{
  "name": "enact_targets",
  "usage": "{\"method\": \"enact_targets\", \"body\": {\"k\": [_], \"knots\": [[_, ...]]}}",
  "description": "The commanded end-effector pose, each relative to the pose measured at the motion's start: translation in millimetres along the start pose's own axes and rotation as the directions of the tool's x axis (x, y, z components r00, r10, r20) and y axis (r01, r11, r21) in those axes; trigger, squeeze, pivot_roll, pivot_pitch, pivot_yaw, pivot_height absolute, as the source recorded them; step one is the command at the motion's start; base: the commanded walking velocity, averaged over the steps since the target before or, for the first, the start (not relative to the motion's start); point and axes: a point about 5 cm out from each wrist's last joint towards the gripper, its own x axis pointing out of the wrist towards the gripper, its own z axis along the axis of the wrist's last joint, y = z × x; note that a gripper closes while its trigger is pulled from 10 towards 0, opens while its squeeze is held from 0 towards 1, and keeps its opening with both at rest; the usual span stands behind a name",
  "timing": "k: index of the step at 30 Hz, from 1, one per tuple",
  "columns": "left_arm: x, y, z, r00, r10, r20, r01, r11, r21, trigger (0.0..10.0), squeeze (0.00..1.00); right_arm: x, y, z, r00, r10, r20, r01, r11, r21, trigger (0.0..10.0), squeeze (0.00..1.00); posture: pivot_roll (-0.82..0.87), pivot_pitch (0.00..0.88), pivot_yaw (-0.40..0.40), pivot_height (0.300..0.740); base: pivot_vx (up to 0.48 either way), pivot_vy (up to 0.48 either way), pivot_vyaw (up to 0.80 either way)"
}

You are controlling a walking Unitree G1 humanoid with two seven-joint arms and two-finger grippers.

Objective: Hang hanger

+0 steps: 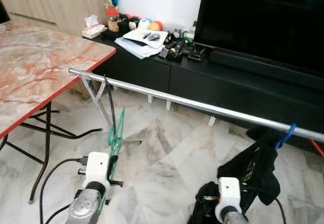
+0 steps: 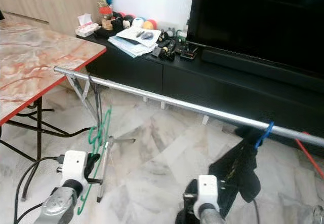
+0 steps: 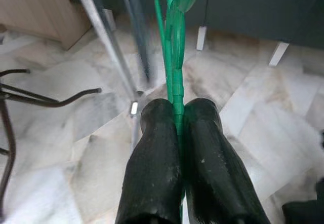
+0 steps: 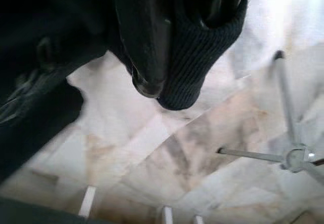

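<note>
Two grippers work low over a pale marble floor (image 1: 167, 153). At left stands a red-veined table (image 1: 35, 67). The left gripper (image 3: 177, 113) pinches a green hanger (image 1: 117, 133) beneath the metal rail (image 1: 192, 104). A black cabinet (image 1: 152, 69) carries the television (image 1: 263, 21). The right gripper (image 4: 152, 84) is buried in black cloth (image 1: 255, 171); its jaws cannot be told. No writing is readable.

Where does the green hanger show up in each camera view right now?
Left eye: green hanger, lower left, below the silver rail, above the left tool.
Right eye: lower left, under the rail.
Left wrist: pinched between the tool's fingers, running away from the camera.
Right wrist: not visible.
Shared landmark: the rail.
</note>
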Motion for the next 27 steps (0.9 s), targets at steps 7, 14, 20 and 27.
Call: {"method": "enact_targets", "body": {"k": [7, 14, 20, 27], "knots": [[0.1, -4.4, 0.3, 1.0, -0.016, -0.001, 0.016, 1.0, -0.005, 10.0, 0.0, 1.8, -4.0, 8.1, 0.999, -0.012, 0.034, 0.012, 1.0, -0.01, 10.0, 0.0, -0.05, 0.068, 0.036, 0.74, 0.0, 0.381, 0.0], [0.1, -6.8, 1.0, 0.999, -0.042, 0.009, 0.042, 0.999, -0.01, 10.0, 0.0, 1.9, -3.6, 6.8, 1.0, -0.015, 0.019, 0.015, 1.0, -0.01, 10.0, 0.0, -0.05, 0.067, 0.037, 0.74, 0.0, 0.162, -0.23], [0.0, -10.0, 2.2, 0.998, -0.067, 0.016, 0.067, 0.998, -0.01, 10.0, 0.0, 2.2, -2.2, 7.8, 1.0, -0.013, 0.025, 0.013, 1.0, -0.011, 10.0, 0.0, -0.05, 0.065, 0.038, 0.74, 0.0, 0.0, -0.8], [0.0, -10.2, 2.2, 0.997, -0.071, 0.016, 0.072, 0.997, -0.007, 10.0, 0.0, 2.8, -0.4, 9.3, 1.0, -0.008, 0.028, 0.008, 1.0, -0.01, 10.0, 0.0, -0.04, 0.062, 0.039, 0.74, 0.0, 0.0, -0.8]]}}
